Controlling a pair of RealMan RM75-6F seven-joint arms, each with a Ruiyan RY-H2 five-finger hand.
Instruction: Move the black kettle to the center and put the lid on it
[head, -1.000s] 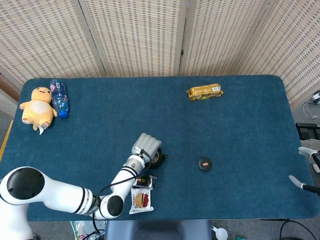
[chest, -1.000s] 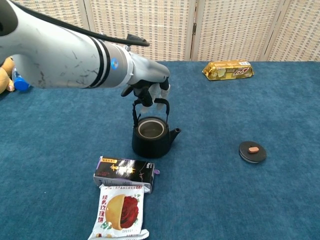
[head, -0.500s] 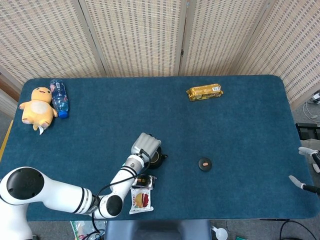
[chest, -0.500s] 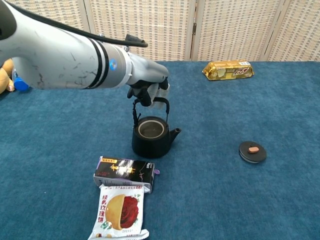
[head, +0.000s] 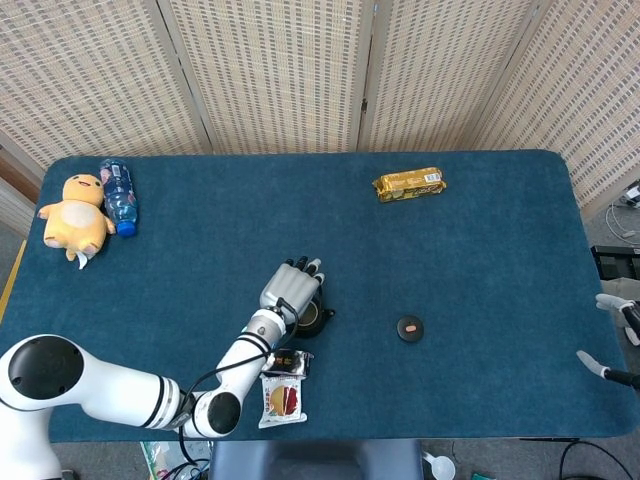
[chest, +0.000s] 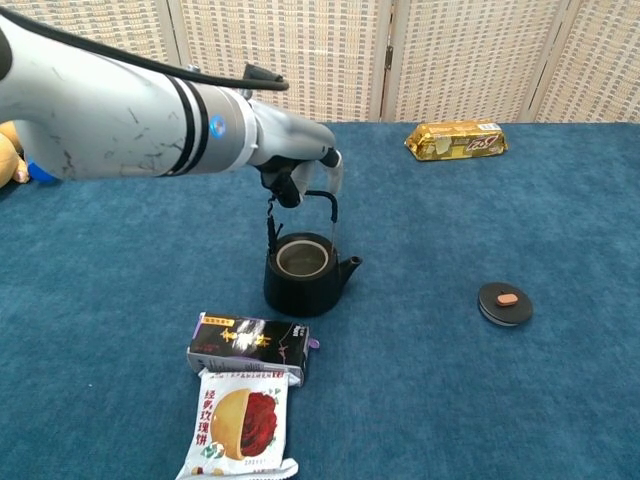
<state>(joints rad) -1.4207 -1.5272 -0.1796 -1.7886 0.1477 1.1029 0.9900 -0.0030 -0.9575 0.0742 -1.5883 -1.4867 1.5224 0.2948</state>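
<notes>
Table (head: 480, 220) carries the whole scene, blue cloth to every edge; left arm reaches in from the near-left corner, left hand (chest: 296, 172) poised just above the black kettle (chest: 303, 273); half a second back the fingers were curled in over the wire handle, now they have spread and straightened, visible from the head camera as a fanned hand (head: 291, 287); from the chest camera the handle stands upright by itself, so I read it as a release of the handle, though contact is hard to confirm; kettle itself has not shifted, standing near the near edge, left of the middle, mouth uncovered; judgement: no lift is under way, and the changed finger pose suggests letting go rather than a carry; right hand (head: 618, 340) sits off the right edge, nothing in it, fingers too small to tell; snack packets (chest: 245, 380) lie just nearer than the kettle; lid (chest: 505, 303) rests alone toward the near edge, right of the kettle, well apart
</notes>
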